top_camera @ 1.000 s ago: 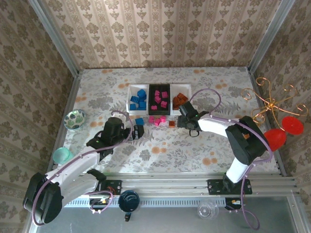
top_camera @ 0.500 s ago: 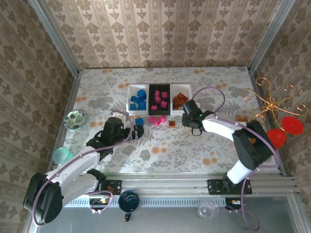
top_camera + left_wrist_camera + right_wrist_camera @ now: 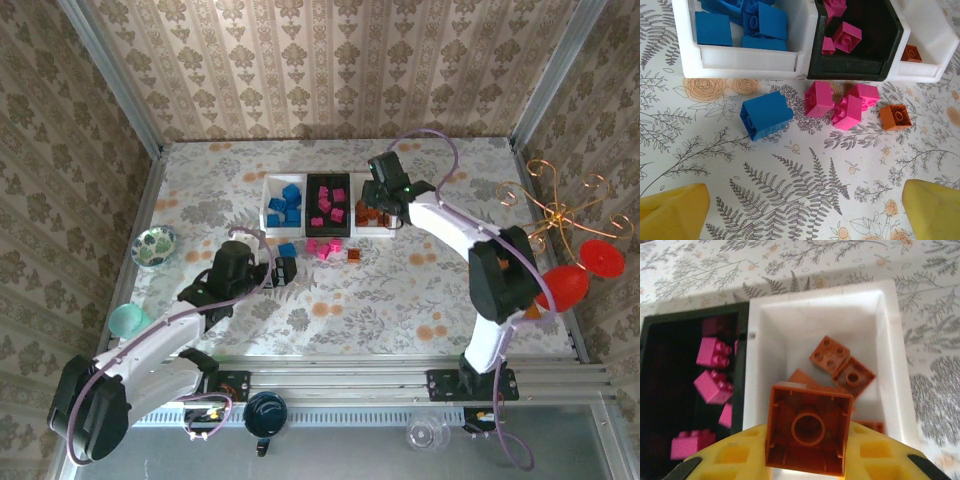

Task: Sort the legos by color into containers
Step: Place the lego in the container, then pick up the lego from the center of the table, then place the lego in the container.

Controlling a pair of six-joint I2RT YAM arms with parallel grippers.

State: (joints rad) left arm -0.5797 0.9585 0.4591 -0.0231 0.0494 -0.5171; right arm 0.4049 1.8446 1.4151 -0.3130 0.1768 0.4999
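Right end effector [image 3: 807, 445]: clamped on one orange-brown lego [image 3: 807, 427], poised over the right white container [image 3: 815, 296] of like pieces; release appears the move due. Left end effector [image 3: 802, 210]: jaws wide, empty, above the loose blue lego [image 3: 766, 114] on the surface [image 3: 805, 172], likely the next pick.

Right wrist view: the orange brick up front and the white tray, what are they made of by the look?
The orange brick: hard moulded plastic, smooth with a mild sheen; its hollow underside shows thin crisp walls and a round tube. The white tray: matte, fairly thin-walled with a moulded rim, also hard moulded plastic.
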